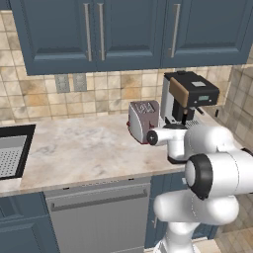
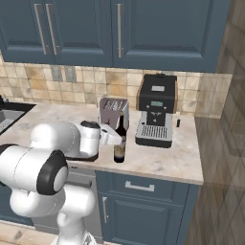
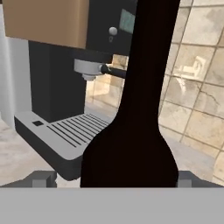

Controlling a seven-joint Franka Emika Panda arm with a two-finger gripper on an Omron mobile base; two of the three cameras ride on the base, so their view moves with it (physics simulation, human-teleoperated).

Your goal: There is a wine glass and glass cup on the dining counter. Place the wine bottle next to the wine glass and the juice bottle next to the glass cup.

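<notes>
I'm reaching for the wine bottle (image 2: 119,143), standing just in front of the toaster (image 2: 114,113), beside the coffee machine (image 2: 156,110). My pincer (image 3: 113,177) is spread wide, one fingertip (image 3: 41,178) showing either side of the bottle's body. Next I'm judging: close firmly, then lift straight.

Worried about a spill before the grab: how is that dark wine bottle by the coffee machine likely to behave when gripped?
The wine bottle stands tall and slim on the counter, so a nudge high up could probably tip it. Its smooth, glossy body may slip. The open gripper straddles its wide lower body, likely the steadier hold.
</notes>
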